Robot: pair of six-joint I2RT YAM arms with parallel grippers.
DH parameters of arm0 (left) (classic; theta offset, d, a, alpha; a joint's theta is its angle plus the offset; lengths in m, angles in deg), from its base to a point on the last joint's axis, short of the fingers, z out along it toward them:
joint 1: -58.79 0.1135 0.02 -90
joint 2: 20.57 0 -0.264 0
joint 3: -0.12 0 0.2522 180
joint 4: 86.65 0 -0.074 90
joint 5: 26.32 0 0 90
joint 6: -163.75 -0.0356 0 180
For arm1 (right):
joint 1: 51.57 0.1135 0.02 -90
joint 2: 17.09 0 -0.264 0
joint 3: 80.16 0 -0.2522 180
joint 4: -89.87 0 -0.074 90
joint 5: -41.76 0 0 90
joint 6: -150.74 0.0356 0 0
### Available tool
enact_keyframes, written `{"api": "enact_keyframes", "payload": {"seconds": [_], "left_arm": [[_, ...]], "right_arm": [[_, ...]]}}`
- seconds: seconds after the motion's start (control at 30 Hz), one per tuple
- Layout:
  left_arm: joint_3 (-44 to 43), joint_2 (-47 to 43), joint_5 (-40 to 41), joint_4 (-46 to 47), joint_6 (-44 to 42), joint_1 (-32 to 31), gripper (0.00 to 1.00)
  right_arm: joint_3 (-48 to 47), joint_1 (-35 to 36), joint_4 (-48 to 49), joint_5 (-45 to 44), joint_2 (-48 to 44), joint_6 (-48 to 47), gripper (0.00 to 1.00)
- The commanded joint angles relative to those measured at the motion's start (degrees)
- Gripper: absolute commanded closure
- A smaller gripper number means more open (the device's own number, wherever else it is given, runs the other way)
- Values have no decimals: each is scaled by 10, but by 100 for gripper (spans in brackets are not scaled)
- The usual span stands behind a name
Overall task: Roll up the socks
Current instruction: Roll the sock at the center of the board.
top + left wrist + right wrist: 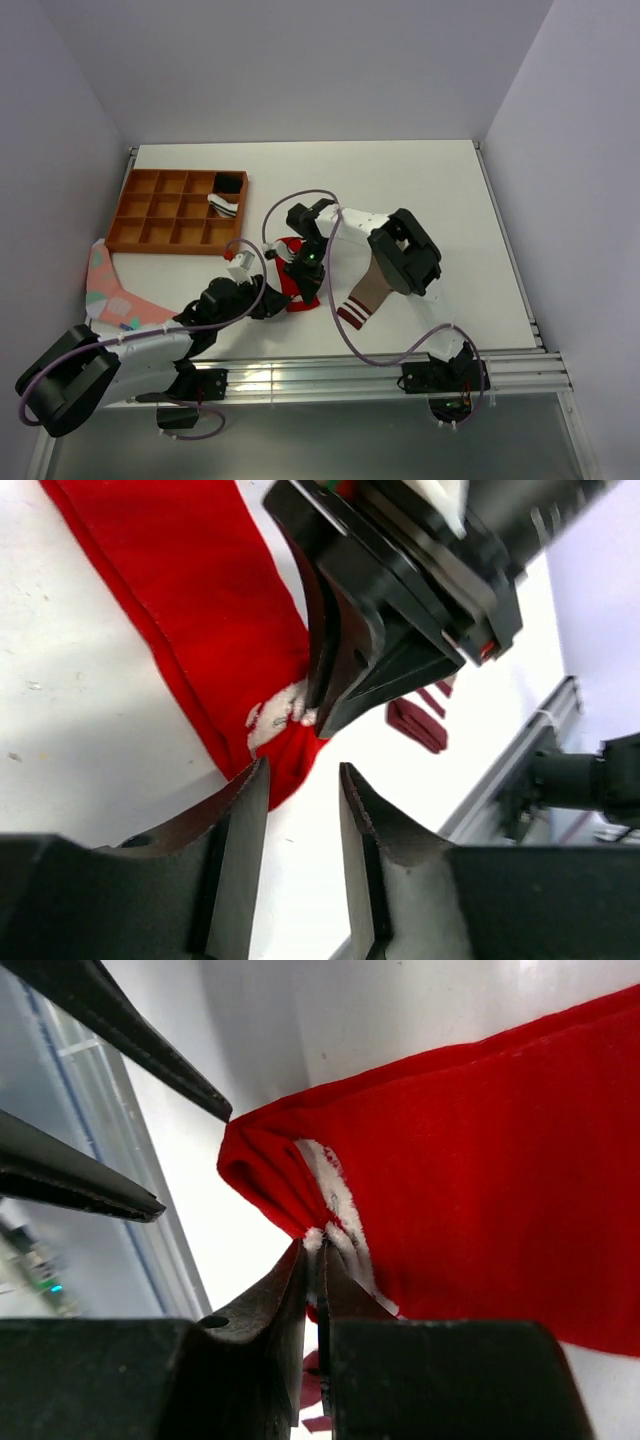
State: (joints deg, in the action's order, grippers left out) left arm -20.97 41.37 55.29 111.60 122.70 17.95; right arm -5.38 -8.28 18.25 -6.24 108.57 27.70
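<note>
Right wrist view: the red sock point(480, 1160) is a soft, finely ribbed knit lying flat on the smooth white worktop point(330, 1020). Its end is bunched into a rounded fold toward 9 o'clock, and a fuzzy white patch runs along that fold. The right pincer point(318, 1248), hard black plastic with tapered fingers, is pressed together on the fold right at the patch, pinching the cloth.

In the left wrist view the left pincer point(300, 775) stands spread with bare worktop showing through the gap and nothing between its fingers. One fingertip sits just beside the sock's rounded end, but contact cannot be made out.

From the top view, the red sock lies near the middle of the worktop and is largely covered by both pincers. The tan sock point(368, 290) lies at its 3 o'clock, its upper part hidden under the right arm, with the maroon-and-white striped cuff and part of the tan leg clear. A pink sock point(105, 290) at 8 o'clock is partly under the left arm. A brown compartment tray point(112, 238) at 10 o'clock holds a small black-and-white bundle, too small to identify.
</note>
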Motion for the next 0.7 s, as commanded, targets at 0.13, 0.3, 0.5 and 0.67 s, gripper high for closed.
{"api": "enact_keyframes", "payload": {"seconds": [0.13, 0.3, 0.5, 0.67], "left_arm": [[15, 2, 98, 60, -82, -53, 58], [13, 9, 106, 80, -107, -67, 54], [3, 71, 89, 121, -121, -78, 52], [7, 96, 68, 160, -116, -90, 51]], "right_arm": [[-92, -16, -152, 41, 75, -62, 90], [-115, -16, -206, 52, 106, -95, 90], [-130, -20, -221, 56, 121, -101, 89], [-130, -22, -219, 52, 121, -97, 89]]}}
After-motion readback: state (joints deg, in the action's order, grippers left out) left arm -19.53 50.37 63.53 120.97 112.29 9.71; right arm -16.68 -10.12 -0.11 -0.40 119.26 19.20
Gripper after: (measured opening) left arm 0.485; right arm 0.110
